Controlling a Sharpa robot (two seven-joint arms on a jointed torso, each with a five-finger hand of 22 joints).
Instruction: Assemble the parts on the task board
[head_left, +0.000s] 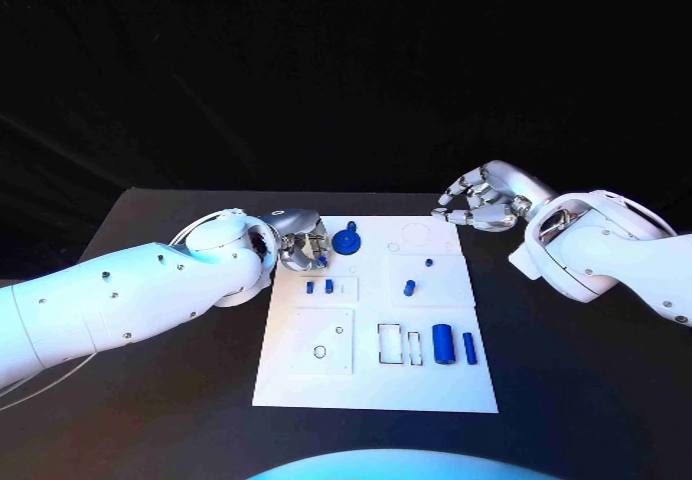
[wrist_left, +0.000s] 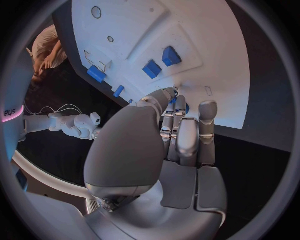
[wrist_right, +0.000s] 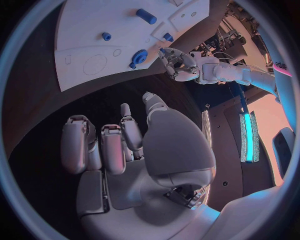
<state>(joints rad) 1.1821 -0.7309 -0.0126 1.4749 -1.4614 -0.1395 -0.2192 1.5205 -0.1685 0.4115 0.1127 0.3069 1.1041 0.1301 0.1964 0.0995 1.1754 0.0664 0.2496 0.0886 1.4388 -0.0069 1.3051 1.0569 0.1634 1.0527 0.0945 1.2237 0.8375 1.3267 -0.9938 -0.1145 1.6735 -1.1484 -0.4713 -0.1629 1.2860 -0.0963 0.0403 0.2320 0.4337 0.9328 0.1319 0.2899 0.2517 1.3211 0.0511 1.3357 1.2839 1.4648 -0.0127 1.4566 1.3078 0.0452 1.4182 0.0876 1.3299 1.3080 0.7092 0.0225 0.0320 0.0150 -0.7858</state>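
While the left hand (head_left: 299, 250) sits low over the far left corner of the task board (head_left: 378, 390), its fingers (wrist_left: 177, 125) point down at the white surface, and in the left wrist view a small speck of blue shows just at their tips; whether they pinch a part there or only touch it, I cannot tell. Just beyond those fingertips, on the side toward the board's middle, stands the round blue part (head_left: 346, 241), near enough to be almost touching. That is the relation the coming move turns on: the left hand is right beside this piece, the right hand (head_left: 483, 205) well apart from it.

The right hand hovers off the board's far right corner, over the black table (head_left: 577, 380), its fingers loosely curled and apart with nothing in them. Nearer the robot than the left fingertips lie two small blue pegs (head_left: 319, 286), side by side. Farther still toward the robot lies the blue cylinder (head_left: 443, 343), its long axis running from the robot away, beside a thinner blue bar (head_left: 469, 347) lying the same way.
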